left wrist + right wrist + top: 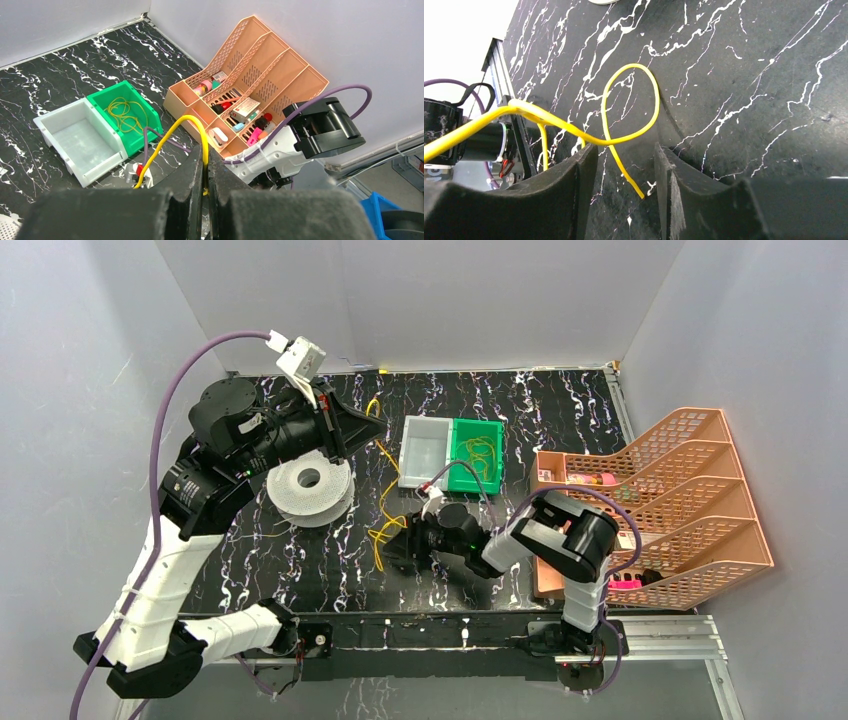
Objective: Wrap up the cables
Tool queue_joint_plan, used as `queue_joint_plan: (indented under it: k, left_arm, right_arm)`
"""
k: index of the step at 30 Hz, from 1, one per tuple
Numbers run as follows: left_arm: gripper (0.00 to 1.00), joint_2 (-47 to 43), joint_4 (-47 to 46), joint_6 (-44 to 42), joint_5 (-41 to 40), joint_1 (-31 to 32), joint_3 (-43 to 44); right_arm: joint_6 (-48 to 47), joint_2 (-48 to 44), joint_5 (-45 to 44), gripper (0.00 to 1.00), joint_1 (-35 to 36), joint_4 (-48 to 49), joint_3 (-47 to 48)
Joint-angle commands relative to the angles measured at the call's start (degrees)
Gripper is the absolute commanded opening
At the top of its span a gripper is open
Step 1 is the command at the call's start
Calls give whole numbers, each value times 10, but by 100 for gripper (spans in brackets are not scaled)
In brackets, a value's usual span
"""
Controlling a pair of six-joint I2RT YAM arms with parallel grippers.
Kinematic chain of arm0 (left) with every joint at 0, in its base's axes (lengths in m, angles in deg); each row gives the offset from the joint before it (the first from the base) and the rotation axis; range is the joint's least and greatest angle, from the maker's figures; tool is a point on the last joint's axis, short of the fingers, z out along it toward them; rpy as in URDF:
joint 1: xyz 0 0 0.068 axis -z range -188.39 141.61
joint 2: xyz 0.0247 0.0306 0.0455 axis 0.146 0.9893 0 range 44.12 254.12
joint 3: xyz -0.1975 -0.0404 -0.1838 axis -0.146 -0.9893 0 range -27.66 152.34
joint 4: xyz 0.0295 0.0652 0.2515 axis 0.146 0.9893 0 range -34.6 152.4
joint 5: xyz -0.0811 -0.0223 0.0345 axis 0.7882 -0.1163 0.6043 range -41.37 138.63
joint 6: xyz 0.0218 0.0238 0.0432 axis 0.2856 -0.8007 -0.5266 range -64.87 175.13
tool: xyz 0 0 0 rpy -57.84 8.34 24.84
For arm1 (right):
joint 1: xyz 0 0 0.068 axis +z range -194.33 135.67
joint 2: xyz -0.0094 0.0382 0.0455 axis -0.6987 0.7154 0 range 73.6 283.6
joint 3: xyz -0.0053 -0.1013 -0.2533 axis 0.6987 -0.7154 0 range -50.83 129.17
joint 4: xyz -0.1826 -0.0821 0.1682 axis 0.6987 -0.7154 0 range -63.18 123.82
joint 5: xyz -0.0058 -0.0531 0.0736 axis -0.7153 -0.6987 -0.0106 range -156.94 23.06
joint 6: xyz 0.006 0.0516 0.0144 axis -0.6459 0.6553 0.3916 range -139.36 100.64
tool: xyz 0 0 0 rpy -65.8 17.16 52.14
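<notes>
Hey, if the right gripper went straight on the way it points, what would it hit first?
Most likely the yellow cable: its loose end lies between the open fingers of the right gripper. The black table sits just behind, though depth is unclear.

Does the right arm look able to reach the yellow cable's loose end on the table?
Probably yes: the right gripper stands open astride the loose end of the yellow cable, with nothing between.
</notes>
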Motion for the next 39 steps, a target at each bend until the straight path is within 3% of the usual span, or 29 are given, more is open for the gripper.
queue_joint_plan:
  k: [1,7,11,18,25,32,39]
  left_arm:
    - [0,-11,0,-4,-1,4,10]
    - [0,-15,3,-7,-11,3,10]
    - [0,-20,11,-15,-53,3,11]
    - [0,-32,46,-70,-287,3,26]
    - [0,-68,48,-125,-476,3,31]
    - [0,-142,20,-145,-537,3,25]
    - [0,-210,-13,-154,-550,3,11]
  right_arm:
    - [-1,30,-13,51,5,15,16]
    - [-5,33,-9,25,6,13,16]
    - [-12,5,-6,0,6,3,7]
    - [-39,-122,-20,0,6,-83,-27]
    - [-123,-316,-109,0,-20,-372,-26]
    - [-195,-458,-133,0,-180,-578,7]
    - [-204,-453,-153,0,-373,-678,73]
